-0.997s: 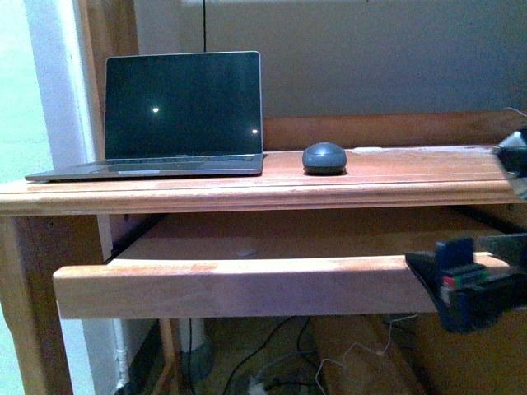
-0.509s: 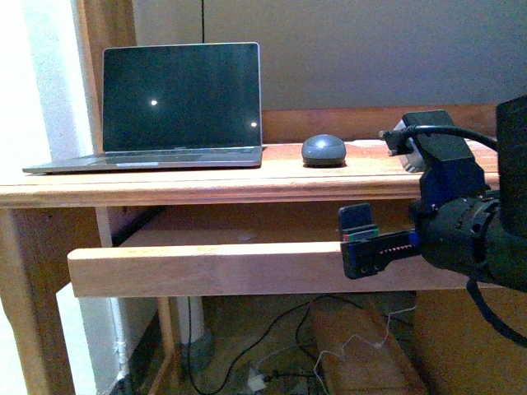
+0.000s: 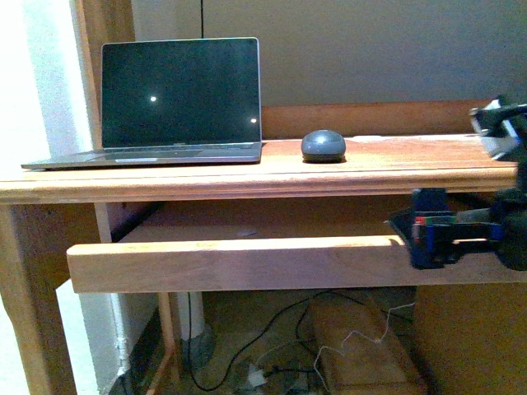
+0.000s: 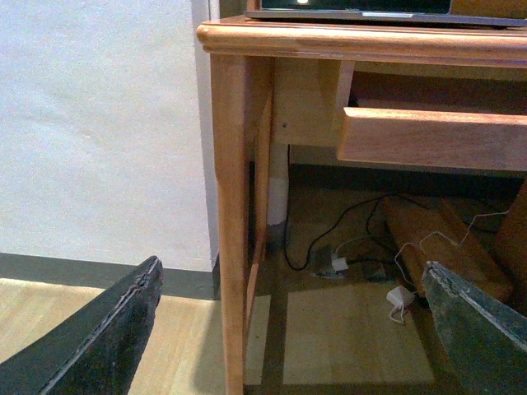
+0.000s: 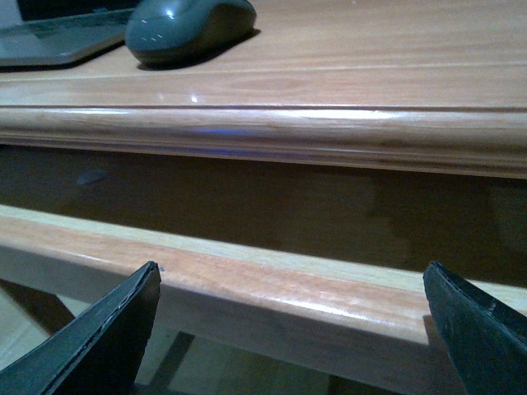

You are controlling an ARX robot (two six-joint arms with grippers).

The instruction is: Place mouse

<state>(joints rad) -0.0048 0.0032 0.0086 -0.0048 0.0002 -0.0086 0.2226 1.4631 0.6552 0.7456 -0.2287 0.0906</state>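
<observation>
One mouse (image 3: 323, 146), one laptop (image 3: 165, 103), one desk (image 3: 247, 183), one drawer (image 3: 239, 263).

Wooden desk (image 3: 395, 169) with pulled-out tray (image 3: 239, 263), open laptop (image 3: 177, 103) and mouse (image 3: 323, 146) on top

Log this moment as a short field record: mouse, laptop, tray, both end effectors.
mouse: small dark grey domed plastic mouse on the wooden desktop, just right of the laptop
laptop: open grey laptop, screen dark
tray: pulled-out wooden keyboard tray, bare
right end effector: open, empty, at the tray's right end
left end effector: open, empty, low beside the desk leg
</observation>
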